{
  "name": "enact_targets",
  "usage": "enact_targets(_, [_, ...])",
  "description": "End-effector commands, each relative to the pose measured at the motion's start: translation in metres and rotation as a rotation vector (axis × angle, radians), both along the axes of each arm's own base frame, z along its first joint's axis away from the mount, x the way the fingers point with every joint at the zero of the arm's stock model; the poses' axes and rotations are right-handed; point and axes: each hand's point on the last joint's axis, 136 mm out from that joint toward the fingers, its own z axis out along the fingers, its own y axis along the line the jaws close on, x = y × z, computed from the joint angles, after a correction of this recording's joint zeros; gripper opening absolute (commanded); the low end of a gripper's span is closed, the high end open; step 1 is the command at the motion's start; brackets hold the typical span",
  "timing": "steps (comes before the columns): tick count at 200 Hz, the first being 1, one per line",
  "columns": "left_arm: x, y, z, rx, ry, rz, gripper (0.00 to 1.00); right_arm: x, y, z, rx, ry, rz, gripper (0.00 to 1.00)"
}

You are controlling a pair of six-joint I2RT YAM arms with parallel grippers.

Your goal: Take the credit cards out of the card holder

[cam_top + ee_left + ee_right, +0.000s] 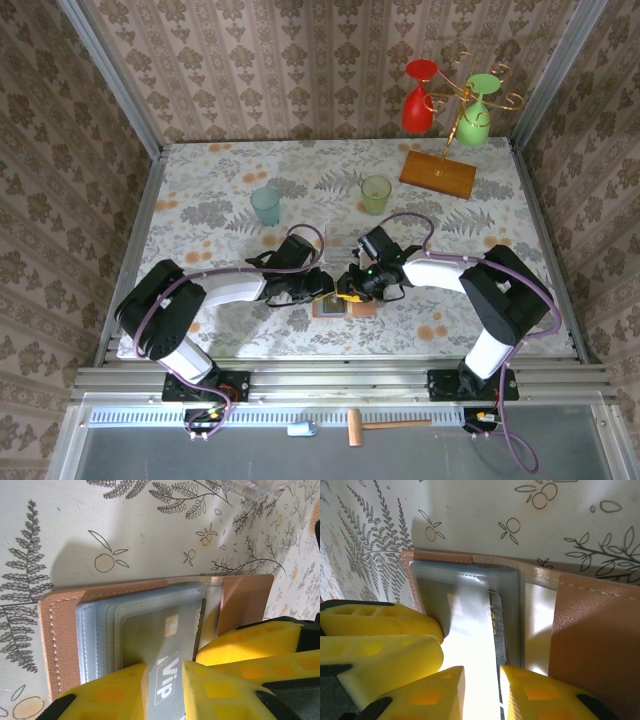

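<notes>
No card was out: the cards (160,642) sat in the clear sleeves (100,630) of the open holder (55,630), which lay flat at the near middle of the table (200,200). The left gripper (165,666) and right gripper (482,669) met over it. Each had its fingers narrowly parted astride a sleeved card; whether either pinched it could not be told. All the pulling remained.

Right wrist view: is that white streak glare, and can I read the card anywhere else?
Right wrist: yes, glare whites out the clear sleeve over the credit card in the card holder. Left wrist: light is uneven but the "Vip" print is readable, though the yellow fingers are soft from closeness. Top external: sharp, but the card holder is too small to read.
</notes>
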Motion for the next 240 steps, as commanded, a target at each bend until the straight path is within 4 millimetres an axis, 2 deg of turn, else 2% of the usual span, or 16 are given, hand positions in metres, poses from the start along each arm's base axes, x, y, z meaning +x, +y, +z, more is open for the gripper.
enact_targets(1, [-0.001, 0.005, -0.001, 0.022, 0.008, 0.002, 0.25, -0.005, -0.013, -0.008, -0.065, 0.017, -0.010, 0.26])
enact_targets(69, [0.001, 0.006, 0.008, 0.019, -0.011, 0.003, 0.25, -0.003, -0.019, -0.003, -0.092, -0.006, -0.017, 0.27])
enact_targets(122, [-0.001, 0.007, 0.004, 0.029, -0.001, 0.001, 0.25, -0.003, -0.020, -0.001, -0.098, -0.014, -0.020, 0.27])
enact_targets(183, [-0.001, 0.016, -0.009, 0.068, 0.010, 0.015, 0.25, 0.001, -0.015, 0.011, -0.034, -0.040, -0.035, 0.29])
enact_targets(240, [0.007, 0.024, -0.005, 0.059, 0.004, 0.030, 0.25, 0.000, -0.023, 0.011, -0.015, -0.032, -0.048, 0.27])
